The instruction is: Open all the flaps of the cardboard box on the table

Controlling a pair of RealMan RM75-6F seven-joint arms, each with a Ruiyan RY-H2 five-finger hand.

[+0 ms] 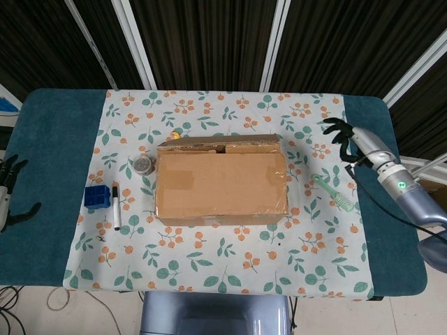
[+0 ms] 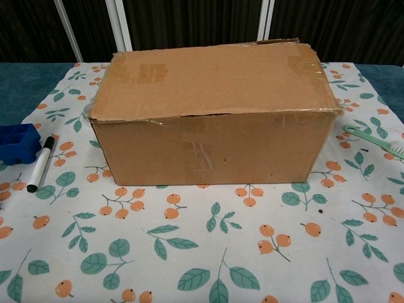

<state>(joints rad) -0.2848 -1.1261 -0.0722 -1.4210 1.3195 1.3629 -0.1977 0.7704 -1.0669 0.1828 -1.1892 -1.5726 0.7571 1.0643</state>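
The brown cardboard box (image 1: 221,183) sits mid-table with its top flaps lying flat and closed; the chest view shows its front wall and closed top (image 2: 211,120). My right hand (image 1: 343,135) hovers above the table to the box's right, fingers spread, holding nothing, a clear gap away from the box. My left hand (image 1: 7,195) shows only at the far left edge of the head view, over the table's left edge, fingers apart and empty. Neither hand appears in the chest view.
A green brush (image 1: 334,192) lies right of the box, just below my right hand. Left of the box are a small round tin (image 1: 142,165), a black marker (image 1: 115,206) and a blue block (image 1: 96,196). A floral cloth (image 1: 230,272) covers the teal table.
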